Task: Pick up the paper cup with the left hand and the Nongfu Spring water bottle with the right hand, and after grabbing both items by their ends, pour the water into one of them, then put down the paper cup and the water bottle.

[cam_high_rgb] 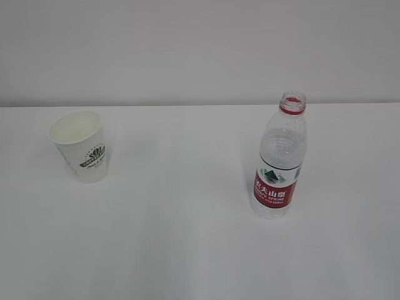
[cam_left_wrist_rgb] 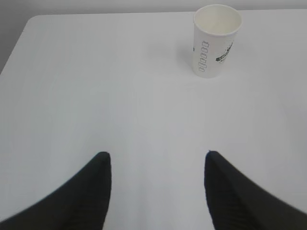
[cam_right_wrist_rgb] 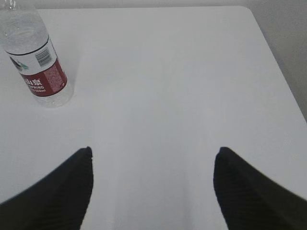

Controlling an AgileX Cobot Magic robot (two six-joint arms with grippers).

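Worktop: white and flat, filling most of every view; a pale wall rises behind its far edge in the exterior view.
Bottle: clear plastic, upright on the right part of the worktop, well apart from the cup. No cap on its open mouth, red neck ring, red label with white characters around the lower body. In the right wrist view it stands at the far left, ahead of the fingers and off to their left, touching neither.
Cup: white paper, upright on the left part of the worktop, mouth open, round green-and-black logo facing the exterior camera. In the left wrist view it stands at the far end, ahead and to the right of the fingers, untouched.
Water: cannot tell the level in the bottle; the cup's inside looks plain white.
Left hand: fingers spread apart, released, holding nothing, only bare worktop between them.
Right hand: fingers spread wide, released, holding nothing, bare worktop between them.
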